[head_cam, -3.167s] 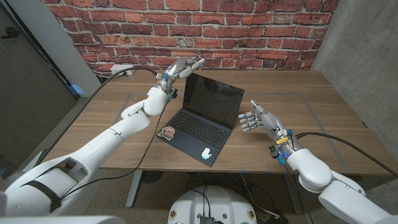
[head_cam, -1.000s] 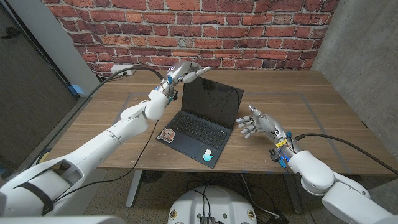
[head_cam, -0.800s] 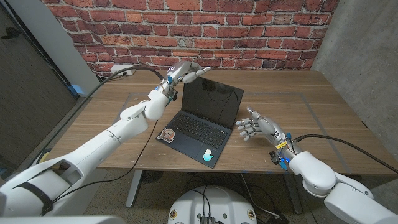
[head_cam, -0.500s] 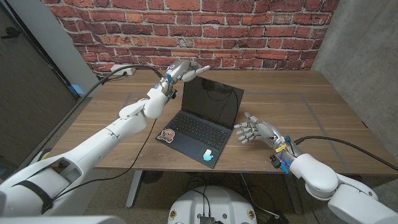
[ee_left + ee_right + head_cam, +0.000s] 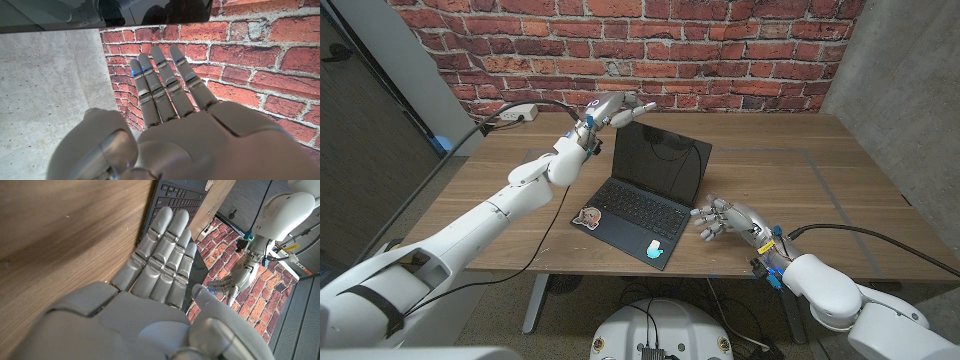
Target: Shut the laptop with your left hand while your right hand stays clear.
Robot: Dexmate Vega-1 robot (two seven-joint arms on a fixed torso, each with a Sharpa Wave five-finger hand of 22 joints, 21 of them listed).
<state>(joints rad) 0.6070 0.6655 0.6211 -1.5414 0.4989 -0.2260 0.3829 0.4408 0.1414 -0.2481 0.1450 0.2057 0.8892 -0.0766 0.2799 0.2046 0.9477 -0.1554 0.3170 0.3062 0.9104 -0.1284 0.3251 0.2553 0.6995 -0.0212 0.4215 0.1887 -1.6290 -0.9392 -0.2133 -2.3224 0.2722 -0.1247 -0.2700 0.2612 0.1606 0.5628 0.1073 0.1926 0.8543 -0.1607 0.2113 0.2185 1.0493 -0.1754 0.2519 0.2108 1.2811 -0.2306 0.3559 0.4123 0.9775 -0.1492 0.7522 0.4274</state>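
Well, laptop [image 5: 647, 190] open w/ stickers, no readable text; left robot hand [image 5: 617, 108] above lid.

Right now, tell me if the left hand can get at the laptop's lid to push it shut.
Probably yes. The left hand hovers open by the top rear corner of the laptop lid, nothing between them. The right hand sits near the laptop's right edge, off the lid's closing path.

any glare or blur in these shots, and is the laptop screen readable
Head view: sharp and evenly lit; the laptop screen is dark, showing only faint reflections, nothing readable. Left wrist view: the left hand is in focus before the brick wall, with small blue glints on its fingers. Right wrist view: the right hand is crisp, the wood table softly blurred.
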